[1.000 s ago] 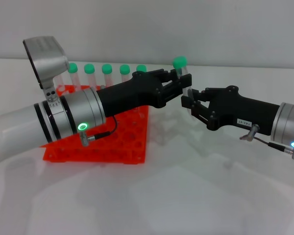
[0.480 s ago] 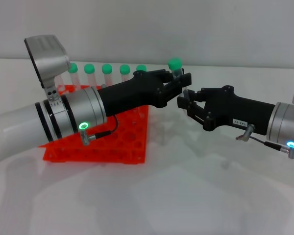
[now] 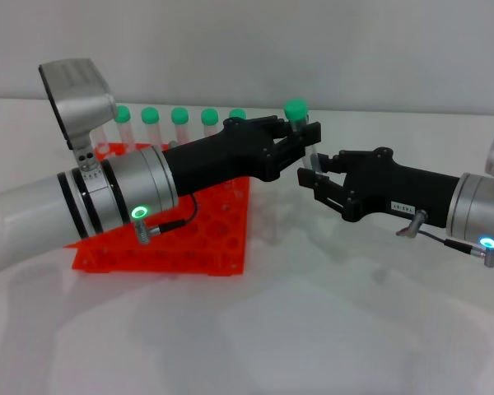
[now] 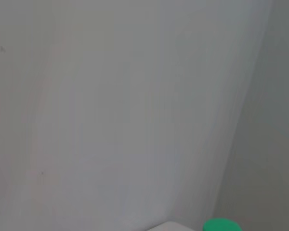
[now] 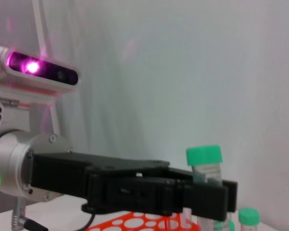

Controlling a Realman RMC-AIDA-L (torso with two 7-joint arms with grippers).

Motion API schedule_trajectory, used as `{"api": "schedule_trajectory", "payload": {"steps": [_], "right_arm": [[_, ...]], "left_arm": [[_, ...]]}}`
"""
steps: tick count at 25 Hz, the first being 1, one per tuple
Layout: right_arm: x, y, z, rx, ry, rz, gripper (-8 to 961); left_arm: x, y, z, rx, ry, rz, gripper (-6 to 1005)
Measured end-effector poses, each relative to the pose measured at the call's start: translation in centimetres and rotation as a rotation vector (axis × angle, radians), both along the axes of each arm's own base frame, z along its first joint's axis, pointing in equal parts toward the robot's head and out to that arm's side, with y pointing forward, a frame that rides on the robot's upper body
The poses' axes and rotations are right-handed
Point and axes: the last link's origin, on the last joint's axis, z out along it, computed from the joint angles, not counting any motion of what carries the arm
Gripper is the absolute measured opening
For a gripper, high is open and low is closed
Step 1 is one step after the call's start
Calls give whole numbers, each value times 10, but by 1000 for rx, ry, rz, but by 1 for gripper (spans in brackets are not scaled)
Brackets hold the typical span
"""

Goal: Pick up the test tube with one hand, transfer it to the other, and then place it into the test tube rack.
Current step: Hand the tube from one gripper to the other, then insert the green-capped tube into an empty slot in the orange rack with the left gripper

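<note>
- Left end effector point(image 3: 306, 132), black two-finger, on a thick silver wrist with a green ring light: fingers closed on the slender clear plastic test tube with green screw cap point(image 3: 296, 109), gripping just under the cap; tube roughly upright, held in the air.
- Right end effector point(image 3: 311, 179), black two-finger with a small white label: just beside and slightly below the left one, fingers nearly closed, most likely on the tube's lower part.
- Right wrist view confirms the left end effector point(image 5: 209, 198) clamped on the tube point(image 5: 205, 165), cap poking above the fingers.
- Step in hand, judged: handover under way, left arm next carries the tube to the rack. To do it well: right end effector should open and back straight off so it does not knock the tube; left should keep the tube vertical, line it over a free hole, lower slowly, and let go only once seated.
- Behind the left end effector, under its forearm: bright orange-red plastic rack with a grid of round holes point(image 3: 222, 240) on the white table point(image 3: 313, 329).
- Rack contents: a row of green-capped tubes point(image 3: 181, 116) standing along its far edge; near holes look empty, some hidden by the arm.
</note>
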Motion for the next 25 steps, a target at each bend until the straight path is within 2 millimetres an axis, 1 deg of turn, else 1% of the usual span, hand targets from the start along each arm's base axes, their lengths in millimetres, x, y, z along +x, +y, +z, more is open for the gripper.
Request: {"api": "schedule_trajectory", "payload": {"steps": [2, 7, 9, 12, 16, 21, 25], "right_arm": [[3, 1, -2, -6, -1, -15, 200], [10, 7, -1, -8, 9, -64, 391], [14, 9, 2, 3, 16, -85, 477], [26, 13, 12, 32, 34, -128, 607], [43, 14, 25, 66, 61, -198, 709], [55, 16, 33, 80, 79, -249, 836], [59, 17, 35, 83, 84, -269, 863]], "left_arm": [[0, 0, 0, 1, 1, -1, 216], [1, 0, 0, 14, 10, -17, 215], [1, 0, 0, 21, 16, -24, 214], [-1, 0, 0, 56, 41, -54, 213], [-9, -4, 2, 102, 66, -70, 213], [-23, -11, 13, 178, 86, -61, 213], [-35, -17, 20, 222, 100, -44, 213]]}}
